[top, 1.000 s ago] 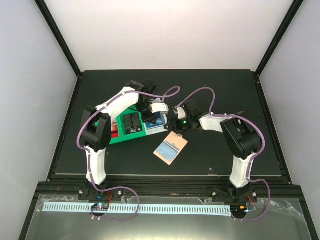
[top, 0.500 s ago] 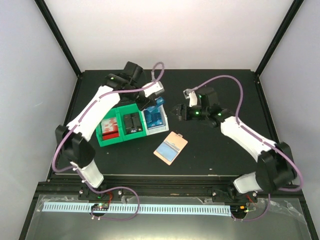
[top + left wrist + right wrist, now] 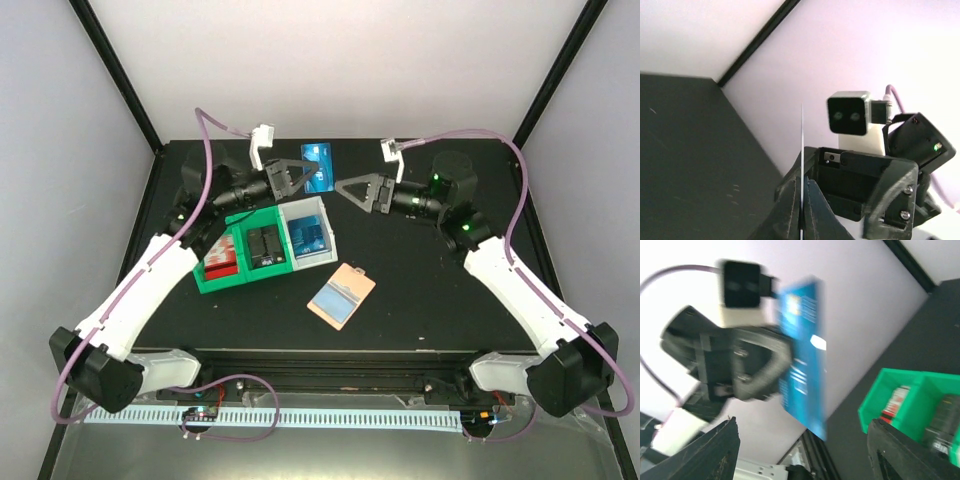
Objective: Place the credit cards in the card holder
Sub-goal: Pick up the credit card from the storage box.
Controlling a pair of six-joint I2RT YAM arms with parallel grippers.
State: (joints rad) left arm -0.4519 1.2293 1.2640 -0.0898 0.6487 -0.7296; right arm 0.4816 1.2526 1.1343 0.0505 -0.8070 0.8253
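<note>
A thin bright-blue plastic credit card (image 3: 318, 167) was held clenched in the left hand (image 3: 306, 180), above the black worktop (image 3: 440, 300). The right hand (image 3: 340, 187) was spread open, seemingly just beside the card. The flat tan leather-like card holder (image 3: 341, 297) was laid on the worktop, well apart.

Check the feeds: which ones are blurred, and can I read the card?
Right wrist: smeared in part; the blue card shows as a soft shape, print unreadable. Left wrist: fairly sharp, but the card is edge-on, a thin line. Top external: crisp and evenly lit, no glare.
</note>
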